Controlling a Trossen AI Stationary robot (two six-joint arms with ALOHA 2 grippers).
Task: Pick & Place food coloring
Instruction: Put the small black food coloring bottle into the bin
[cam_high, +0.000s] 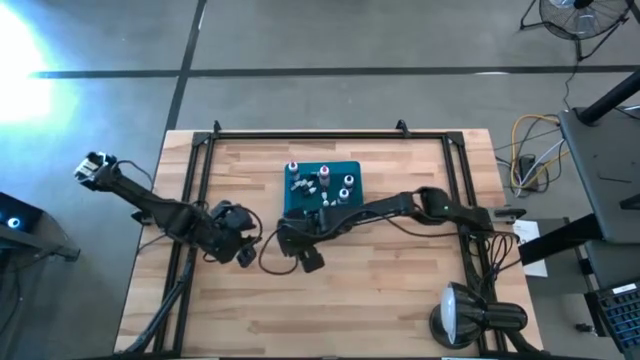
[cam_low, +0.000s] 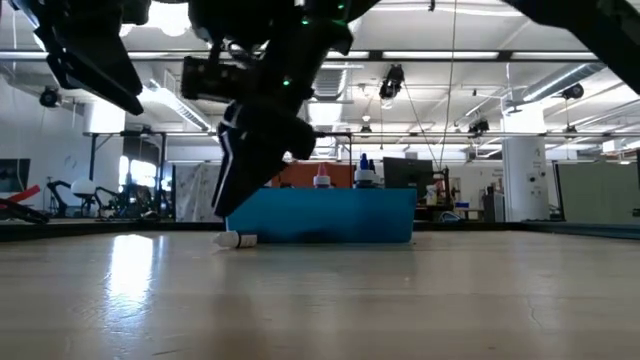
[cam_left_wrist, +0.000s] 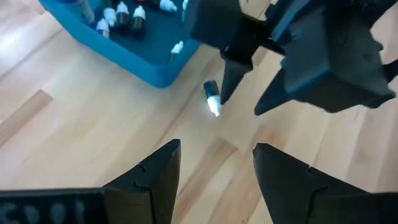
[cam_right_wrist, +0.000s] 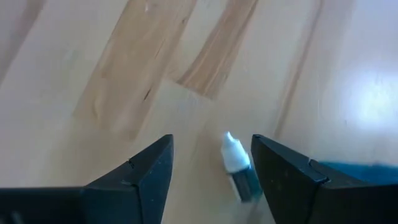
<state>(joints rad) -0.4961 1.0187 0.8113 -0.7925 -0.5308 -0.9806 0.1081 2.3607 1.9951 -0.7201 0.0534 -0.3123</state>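
One small food coloring bottle, dark body and white tip, lies on its side on the wooden table near the teal bin's corner; it also shows in the left wrist view and the low view. My right gripper points down over it, open. Several more bottles stand upright in the bin. My left gripper hovers open just left of the right gripper, facing it. My right gripper comes from above with its fingers still above the lying bottle's body. There is still a gap between the fingertips and the bottle.
The bin's wall stands just beyond the lying bottle. A dark frame runs around the tabletop. A lamp sits at the near right corner. Bare wood lies in front of both grippers.
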